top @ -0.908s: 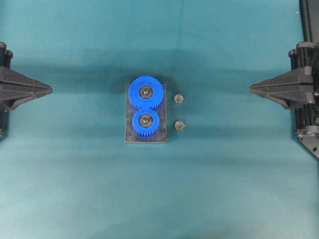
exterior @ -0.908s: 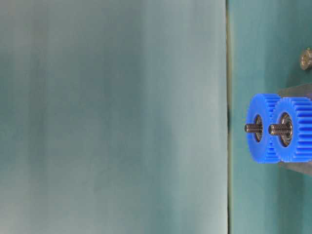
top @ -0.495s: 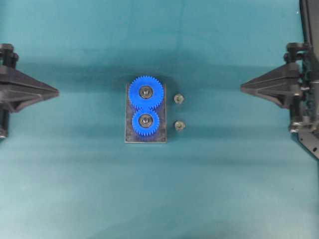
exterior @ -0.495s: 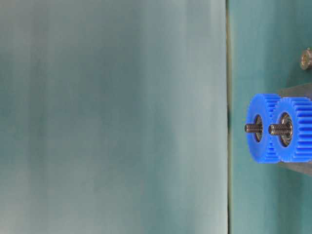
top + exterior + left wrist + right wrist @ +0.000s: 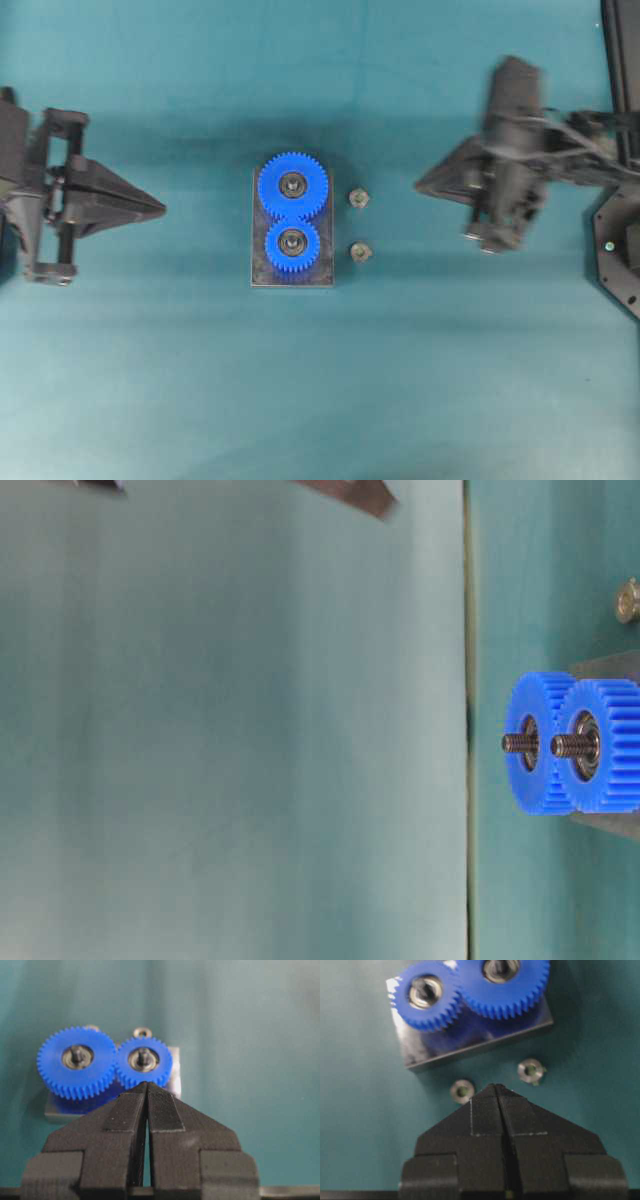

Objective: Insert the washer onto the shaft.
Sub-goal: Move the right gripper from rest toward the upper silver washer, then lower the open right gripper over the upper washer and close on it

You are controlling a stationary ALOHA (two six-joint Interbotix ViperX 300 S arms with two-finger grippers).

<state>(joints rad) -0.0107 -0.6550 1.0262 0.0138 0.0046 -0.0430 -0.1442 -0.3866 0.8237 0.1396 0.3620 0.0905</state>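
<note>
Approach is the step in hand: right gripper point(image 5: 499, 1091), jaws pressed together and empty, hovers near two washers point(image 5: 359, 198) lying beside the gear block point(image 5: 291, 276). Left gripper point(image 5: 146, 1087) is likewise closed. Next: opening over one washer.

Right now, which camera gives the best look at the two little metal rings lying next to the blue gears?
The right wrist view: both rings lie close and large, holes visible, just ahead of the right gripper. The overhead view shows them as small specks beside the plate. The left wrist view shows both behind the gears, one mostly hidden; the table-level view catches one at its edge.
</note>
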